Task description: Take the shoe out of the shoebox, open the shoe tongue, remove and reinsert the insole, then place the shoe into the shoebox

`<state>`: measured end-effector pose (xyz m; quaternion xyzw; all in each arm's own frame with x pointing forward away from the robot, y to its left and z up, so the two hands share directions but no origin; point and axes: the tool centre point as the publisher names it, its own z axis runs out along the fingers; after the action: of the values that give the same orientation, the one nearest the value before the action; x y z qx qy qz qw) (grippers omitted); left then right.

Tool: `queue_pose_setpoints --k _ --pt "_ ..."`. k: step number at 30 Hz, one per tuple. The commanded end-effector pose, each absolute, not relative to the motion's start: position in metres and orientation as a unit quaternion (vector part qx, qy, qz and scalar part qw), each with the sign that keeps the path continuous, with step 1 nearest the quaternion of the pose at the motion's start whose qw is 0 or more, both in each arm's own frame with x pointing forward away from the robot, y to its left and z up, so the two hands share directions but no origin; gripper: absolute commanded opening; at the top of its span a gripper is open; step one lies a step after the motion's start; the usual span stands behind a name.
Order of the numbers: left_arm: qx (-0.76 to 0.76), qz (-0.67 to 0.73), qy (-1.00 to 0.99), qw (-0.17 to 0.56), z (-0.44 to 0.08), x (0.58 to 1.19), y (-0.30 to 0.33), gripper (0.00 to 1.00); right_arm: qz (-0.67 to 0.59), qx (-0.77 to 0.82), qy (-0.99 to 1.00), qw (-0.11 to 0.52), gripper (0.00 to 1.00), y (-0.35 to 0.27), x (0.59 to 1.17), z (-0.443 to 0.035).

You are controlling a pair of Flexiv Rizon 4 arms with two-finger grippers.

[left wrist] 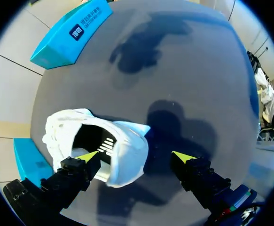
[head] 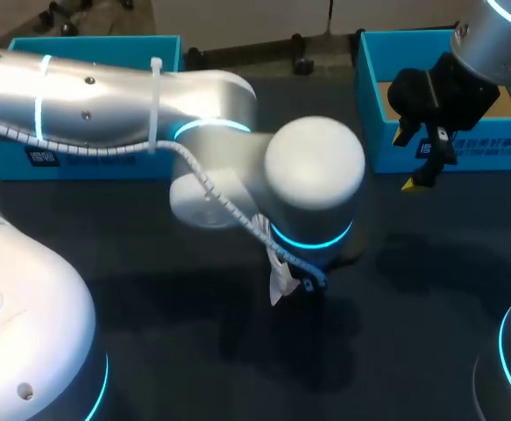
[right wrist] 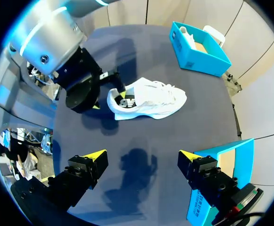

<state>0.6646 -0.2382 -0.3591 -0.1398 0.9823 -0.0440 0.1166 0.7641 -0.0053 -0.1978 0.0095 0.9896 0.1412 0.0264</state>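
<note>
Shoe [right wrist: 148, 99] is out of the box and sits on the dark bench [head: 413, 289] near the middle. Its heel faces the left arm [head: 312, 175] and its toe points toward the gap between the two shoeboxes. In the head view the left arm's wrist hides most of the shoe; only a white bit shows below it.

Left jaws are open and wide apart, down at the shoe's heel. In the left wrist view one yellow fingertip [left wrist: 87, 156] is at the heel opening and the other is outside over bare bench, with the heel wall between them. They are not clamped on the shoe from both sides. I cannot tell whether the inner tip touches the lining.

Right jaws are open and hold nothing, yellow fingertips [right wrist: 97, 155] spread. In the head view they hang over the front wall of the right shoebox [head: 386, 158], well apart from the shoe.

Both shoeboxes are teal and sit at the far edge of the bench, one at each side, with a gap between them. Something white shows inside the left shoebox, but I cannot tell what it is.

There is open bench between the shoe and the right jaws, and more bare bench toward the near edge. The shoe is well apart from both boxes and from every bench edge. The left arm lies across the middle and closes off the shoe's heel side.
</note>
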Motion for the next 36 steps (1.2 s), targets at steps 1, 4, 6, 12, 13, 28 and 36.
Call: queue_pose_setpoints --k 1,4,6,12,13,28,36 --pt "-0.12 -0.044 0.986 0.103 -0.373 0.67 -0.239 1.0 0.14 0.009 0.99 0.026 1.0 -0.005 0.765 -0.199" --pt "-0.09 -0.042 0.99 0.096 -0.378 0.671 -0.241 1.0 0.14 0.009 0.99 0.026 1.0 -0.005 0.765 -0.199" --pt "-0.08 -0.036 0.992 0.096 -0.383 0.672 -0.242 1.0 0.14 0.009 0.99 0.026 1.0 -0.005 0.765 -0.199" --pt "-0.044 -0.033 0.994 0.098 -0.395 0.67 -0.244 1.0 0.14 0.009 0.99 0.026 1.0 -0.005 0.765 -0.199" --pt "-0.043 -0.033 0.994 0.096 -0.397 0.669 -0.244 1.0 0.14 0.009 0.99 0.026 1.0 -0.005 0.765 -0.199" --pt "-0.031 -0.041 0.997 0.055 -0.417 0.67 -0.238 0.57 0.14 0.009 0.99 0.026 1.0 -0.005 0.765 -0.199" --pt "-0.024 -0.049 0.998 0.04 -0.414 0.669 -0.233 0.04 0.14 0.009 0.99 0.026 1.0 -0.005 0.765 -0.199"
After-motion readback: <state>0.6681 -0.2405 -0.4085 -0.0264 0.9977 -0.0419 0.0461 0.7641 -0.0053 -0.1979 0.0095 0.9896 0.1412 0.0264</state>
